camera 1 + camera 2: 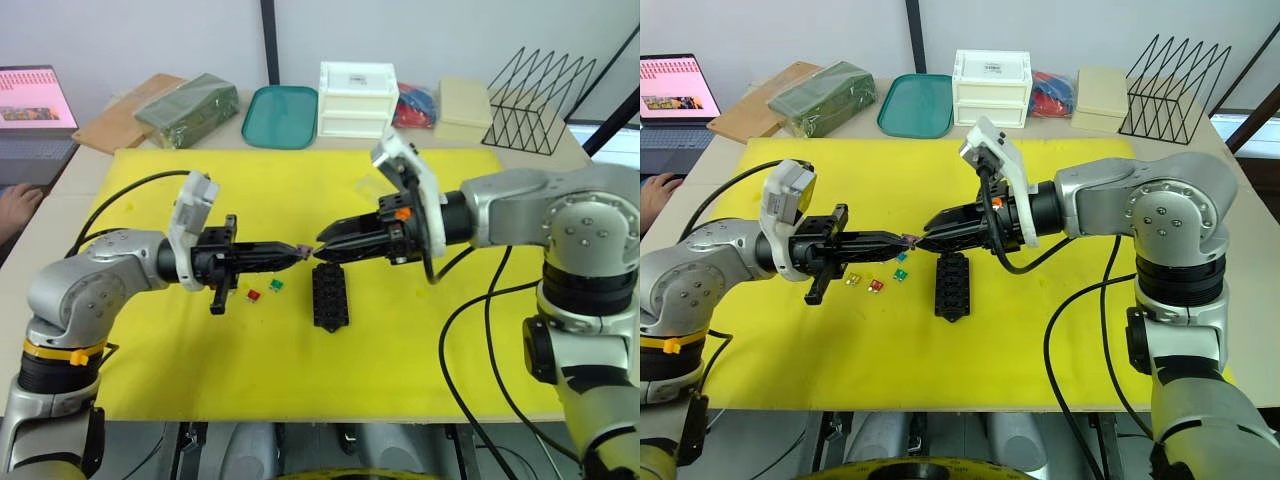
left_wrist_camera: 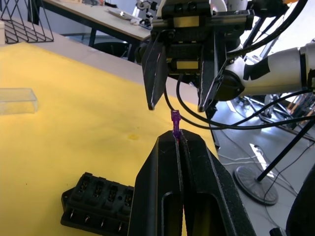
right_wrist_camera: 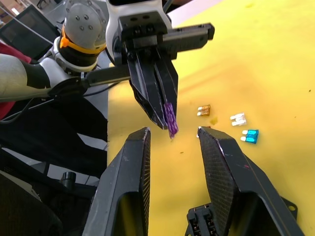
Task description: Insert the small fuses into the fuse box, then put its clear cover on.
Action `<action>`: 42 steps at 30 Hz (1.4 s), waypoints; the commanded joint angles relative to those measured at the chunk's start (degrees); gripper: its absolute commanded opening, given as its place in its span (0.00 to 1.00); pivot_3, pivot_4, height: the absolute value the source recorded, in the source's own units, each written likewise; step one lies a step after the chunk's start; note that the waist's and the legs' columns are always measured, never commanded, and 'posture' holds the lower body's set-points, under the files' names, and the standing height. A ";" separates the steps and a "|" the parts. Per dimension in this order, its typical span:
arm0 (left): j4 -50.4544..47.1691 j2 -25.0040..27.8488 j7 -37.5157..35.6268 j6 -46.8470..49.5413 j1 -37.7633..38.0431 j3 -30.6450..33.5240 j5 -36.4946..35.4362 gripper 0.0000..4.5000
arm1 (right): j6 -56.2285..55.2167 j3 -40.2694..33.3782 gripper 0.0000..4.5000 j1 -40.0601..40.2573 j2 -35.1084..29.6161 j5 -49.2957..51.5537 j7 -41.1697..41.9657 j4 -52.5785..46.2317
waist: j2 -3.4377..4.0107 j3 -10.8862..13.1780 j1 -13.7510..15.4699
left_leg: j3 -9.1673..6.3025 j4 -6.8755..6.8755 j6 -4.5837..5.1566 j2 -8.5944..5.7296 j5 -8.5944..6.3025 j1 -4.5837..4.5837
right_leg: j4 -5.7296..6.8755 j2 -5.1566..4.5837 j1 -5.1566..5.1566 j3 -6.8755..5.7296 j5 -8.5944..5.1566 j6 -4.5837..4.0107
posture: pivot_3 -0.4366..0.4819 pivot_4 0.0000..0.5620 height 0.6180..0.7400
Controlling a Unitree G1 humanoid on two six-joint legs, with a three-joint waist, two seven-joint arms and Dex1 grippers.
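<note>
The left pincer (image 1: 902, 240) is closed on a purple fuse (image 2: 175, 120), which sticks out past its fingertips, held above the yellow mat (image 1: 1040, 350) on the table (image 1: 90, 165). The right pincer (image 1: 932, 226) faces it tip to tip, its fingers parted and holding nothing, with the purple fuse just in front of the gap between them. The black fuse box (image 1: 951, 286) lies flat on the mat directly below where the two pincers meet, its slots facing up. Near it, on the left pincer's side, loose fuses rest on the mat: a yellow one (image 1: 852, 281), a red one (image 1: 876, 286) and a teal one (image 1: 900, 274), close together but apart from the box. A grey fuse (image 3: 238, 118) lies among them. The clear cover (image 2: 17, 100) sits on the mat farther back, well apart from the box. A teal tray (image 1: 919, 106) and a white drawer box (image 1: 991, 88) stand beyond the mat.
</note>
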 commanded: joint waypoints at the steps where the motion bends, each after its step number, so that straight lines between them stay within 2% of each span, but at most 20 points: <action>1: -0.52 0.64 -0.78 -1.41 0.32 0.72 0.18 0.00 | -1.54 -0.04 0.35 -0.34 0.29 0.25 -0.02 -1.33 | 0.00 0.00 0.00 | -0.01 0.00 0.00 0.00 0.00 -0.02 | 0.00 0.00 -0.02 0.00 0.00 0.00 | 0.48 0.27 1.00; 10: -0.63 0.66 -1.09 -2.02 1.29 0.73 0.54 0.00 | -2.14 0.62 0.35 -0.89 0.94 0.51 -0.26 -0.81 | 0.00 0.00 0.02 | 0.00 0.03 0.00 0.01 0.00 -0.58 | 0.05 -0.02 -0.65 0.00 0.01 0.01 | 0.48 0.27 1.00; 26: -1.53 0.41 -0.35 -2.02 2.02 1.04 0.37 0.00 | -3.12 2.14 0.35 -1.17 1.85 -0.09 -0.36 -0.57 | 0.00 0.00 0.04 | 0.01 0.02 0.00 0.02 0.00 -0.61 | 0.06 -0.02 -0.70 0.00 0.01 0.00 | 0.48 0.27 1.00; 28: -1.67 0.30 -0.08 -1.94 1.97 1.01 0.27 0.00 | -3.16 2.25 0.27 -1.15 1.83 -0.05 -0.37 -0.67 | 0.00 0.00 0.01 | 0.02 0.02 0.00 0.02 0.00 -0.61 | 0.06 -0.03 -0.70 0.00 0.01 0.00 | 0.48 0.27 1.00; 30: -1.61 0.19 0.09 -1.94 1.80 0.94 0.24 0.00 | -3.26 2.72 0.16 -1.03 1.73 -0.30 -0.34 -0.77 | 0.00 0.00 0.01 | 0.02 0.02 0.00 0.02 0.00 -0.60 | 0.07 -0.03 -0.70 0.01 0.01 0.00 | 0.48 0.27 1.00; 42: -2.05 -0.12 1.15 -1.04 0.73 0.87 -0.68 0.00 | -3.37 3.43 0.16 -0.56 1.78 -0.68 -0.60 -1.25 | 0.00 0.00 0.01 | 0.02 0.02 0.00 0.02 0.00 -0.60 | 0.07 -0.02 -0.70 0.01 0.01 0.00 | 0.48 0.27 1.00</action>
